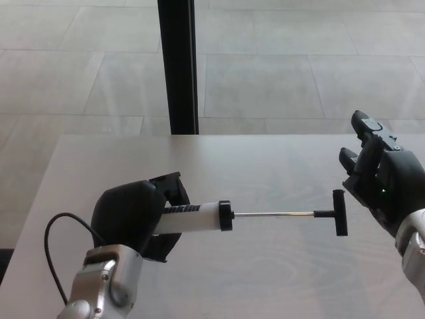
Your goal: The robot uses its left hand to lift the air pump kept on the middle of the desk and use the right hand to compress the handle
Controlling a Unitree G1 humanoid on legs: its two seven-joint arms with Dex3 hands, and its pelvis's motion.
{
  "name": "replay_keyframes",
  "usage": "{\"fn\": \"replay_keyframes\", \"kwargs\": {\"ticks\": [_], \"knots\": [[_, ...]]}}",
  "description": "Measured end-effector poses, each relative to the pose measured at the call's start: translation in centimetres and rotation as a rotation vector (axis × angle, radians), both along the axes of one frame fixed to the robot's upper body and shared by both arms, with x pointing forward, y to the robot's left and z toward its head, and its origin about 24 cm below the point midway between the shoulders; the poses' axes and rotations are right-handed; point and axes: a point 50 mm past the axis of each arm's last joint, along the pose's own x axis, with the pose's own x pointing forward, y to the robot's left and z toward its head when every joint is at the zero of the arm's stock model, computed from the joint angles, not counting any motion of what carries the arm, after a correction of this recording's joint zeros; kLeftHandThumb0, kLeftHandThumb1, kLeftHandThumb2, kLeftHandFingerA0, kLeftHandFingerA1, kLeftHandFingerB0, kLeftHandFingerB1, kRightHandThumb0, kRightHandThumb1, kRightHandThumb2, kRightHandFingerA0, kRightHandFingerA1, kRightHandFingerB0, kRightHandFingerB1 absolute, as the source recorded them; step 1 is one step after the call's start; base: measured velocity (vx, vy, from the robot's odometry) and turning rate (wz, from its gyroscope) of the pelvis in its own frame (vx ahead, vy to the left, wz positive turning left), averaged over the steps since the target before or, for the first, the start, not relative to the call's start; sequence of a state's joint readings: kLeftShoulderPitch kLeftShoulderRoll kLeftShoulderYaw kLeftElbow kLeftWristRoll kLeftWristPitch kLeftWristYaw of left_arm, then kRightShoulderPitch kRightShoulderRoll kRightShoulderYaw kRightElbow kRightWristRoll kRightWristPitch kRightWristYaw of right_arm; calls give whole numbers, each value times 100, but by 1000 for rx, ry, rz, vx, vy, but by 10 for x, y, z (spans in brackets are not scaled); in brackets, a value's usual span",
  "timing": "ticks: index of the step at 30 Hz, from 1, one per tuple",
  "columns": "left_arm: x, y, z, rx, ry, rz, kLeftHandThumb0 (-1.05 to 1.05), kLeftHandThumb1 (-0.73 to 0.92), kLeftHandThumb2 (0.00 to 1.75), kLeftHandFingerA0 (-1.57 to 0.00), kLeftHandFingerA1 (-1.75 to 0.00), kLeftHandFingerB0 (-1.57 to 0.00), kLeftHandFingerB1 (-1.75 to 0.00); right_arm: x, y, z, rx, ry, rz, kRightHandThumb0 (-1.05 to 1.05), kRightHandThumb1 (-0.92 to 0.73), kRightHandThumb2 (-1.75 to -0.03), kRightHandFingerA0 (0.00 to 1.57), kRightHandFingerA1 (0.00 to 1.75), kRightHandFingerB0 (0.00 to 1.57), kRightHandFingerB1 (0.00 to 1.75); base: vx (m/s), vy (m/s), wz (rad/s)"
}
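Left hand (136, 216) grips air pump (199, 217) (handle (340, 212) toward right hand (382, 183))

The air pump (199, 218) lies nearly level above the pale surface (265, 166), its white barrel ending in a black collar. A thin metal rod (273, 214) runs out to the robot's right, fully drawn out, ending in a black T-handle (339, 212) that stands crosswise to the rod.

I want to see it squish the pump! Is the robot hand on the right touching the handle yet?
No, the right robot hand is open, with a gap between it and the handle.
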State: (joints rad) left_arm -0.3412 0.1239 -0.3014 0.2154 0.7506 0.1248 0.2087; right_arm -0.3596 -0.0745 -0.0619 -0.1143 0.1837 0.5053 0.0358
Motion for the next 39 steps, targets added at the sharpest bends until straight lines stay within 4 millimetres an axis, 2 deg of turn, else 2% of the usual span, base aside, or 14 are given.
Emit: {"fn": "replay_keyframes", "kwargs": {"ticks": [2, 6, 7, 8, 9, 10, 13, 24, 25, 30, 31, 32, 33, 39], "knots": [[0, 0, 1, 2, -7, 1, -19, 42, 130, -93, -175, -81, -159, 0, 1, -3, 1, 11, 1, -102, -92, -131, 0, 13, 0, 2, 0, 0, 0], [1, 1, 2, 1, -14, 4, -21, 46, 125, -92, -175, -78, -161, -1, 0, -13, 7, 46, -7, -101, -92, -131, 0, 14, 0, 3, 0, 0, 0], [1, 1, 3, -1, -16, 5, -27, 47, 117, -120, -140, -103, -129, -1, -1, -14, 8, 51, -10, -104, -92, -131, 0, 11, 0, 0, 0, 0, 0], [1, 1, 3, -2, -17, 6, -21, 48, 121, -91, -175, -77, -162, -1, -1, -16, 11, 55, -12, -104, -92, -131, 0, 12, 0, 1, 0, 0, 0], [2, 1, 3, -3, -20, 7, -20, 48, 119, -91, -175, -75, -163, -1, -1, -18, 15, 62, -18, -105, -92, -131, 0, 11, 0, 0, 0, 0, 0], [2, 1, 3, -4, -22, 8, -20, 47, 122, -92, -175, -80, -157, -1, -2, -19, 18, 67, -22, -105, -92, -131, 0, 11, 0, 0, 0, 0, 0], [3, 0, 4, -13, -26, 7, -19, 42, 129, -93, -175, -79, -161, 0, -2, -24, 35, 82, -32, -105, -90, -130, 0, 10, 0, 0, 0, 0, 0], [5, -12, 11, -65, -43, -11, -22, 40, 132, -97, -175, -84, -157, 3, 1, -27, 40, 80, -31, -100, -92, -132, 0, 11, 0, 2, 0, 0, 0], [5, -13, 11, -68, -43, -13, -28, 45, 118, -122, -141, -102, -127, 4, 2, -25, 38, 74, -29, -98, -92, -132, 0, 12, 0, 3, 0, 0, 0], [4, -17, 11, -77, -50, -16, -27, 43, 120, -126, -143, -102, -125, 9, 4, -22, 32, 63, -26, -95, -92, -131, 0, 15, 0, 5, 0, 0, 0], [4, -17, 11, -77, -51, -16, -20, 38, 130, -99, -175, -87, -148, 10, 4, -21, 32, 60, -25, -97, -92, -131, 0, 14, 0, 4, 0, 0, 0], [4, -18, 10, -77, -52, -18, -19, 40, 129, -100, -175, -86, -151, 10, 5, -20, 30, 56, -23, -96, -92, -131, 0, 14, 0, 4, 0, 0, 0], [3, -19, 10, -78, -52, -21, -29, 44, 117, -128, -144, -102, -125, 11, 6, -20, 27, 54, -18, -96, -92, -132, 0, 16, 0, 5, 0, 0, 0], [3, -22, 9, -69, -52, -32, -29, 45, 118, -130, -146, -101, -124, 12, 12, -16, -11, 43, 13, -99, -92, -132, 0, 12, 0, 3, 0, 0, 0]]}}
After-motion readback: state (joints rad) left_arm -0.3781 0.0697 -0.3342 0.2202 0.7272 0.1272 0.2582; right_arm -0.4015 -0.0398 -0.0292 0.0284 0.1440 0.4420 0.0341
